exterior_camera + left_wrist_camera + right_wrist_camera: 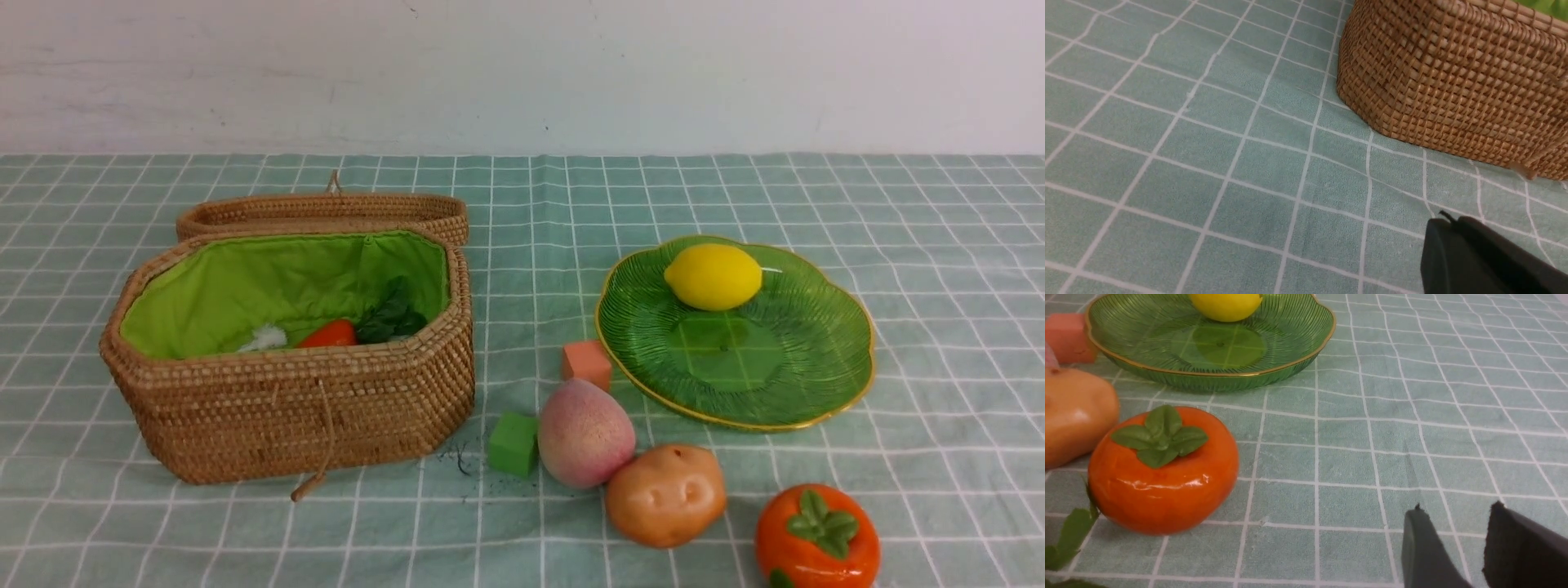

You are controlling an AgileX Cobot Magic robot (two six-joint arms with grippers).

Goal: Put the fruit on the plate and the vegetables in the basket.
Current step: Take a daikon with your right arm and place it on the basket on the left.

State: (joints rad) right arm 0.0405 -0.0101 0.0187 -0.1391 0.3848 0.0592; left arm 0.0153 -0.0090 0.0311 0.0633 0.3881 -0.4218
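The green glass plate point(784, 367) lies at the right with the yellow lemon point(713, 276) on its far side. In front of it lie the pink peach point(584, 433), the brown potato point(665, 495) and the orange-red persimmon point(816, 535). The open wicker basket point(294, 408) at the left holds a carrot point(328, 333) with dark leaves and a white radish point(263, 337). My left gripper point(1449, 220) is shut and empty, low over the cloth beside the basket's wall point(1453, 81). My right gripper point(1457, 508) is open and empty, beside the persimmon point(1163, 473). Neither arm shows in the front view.
An orange cube point(586, 363) sits against the plate's near-left rim and a green cube point(513, 443) touches the peach. The basket's lid point(326, 212) lies behind it and a cord loop point(314, 482) hangs in front. A checked green cloth covers the table.
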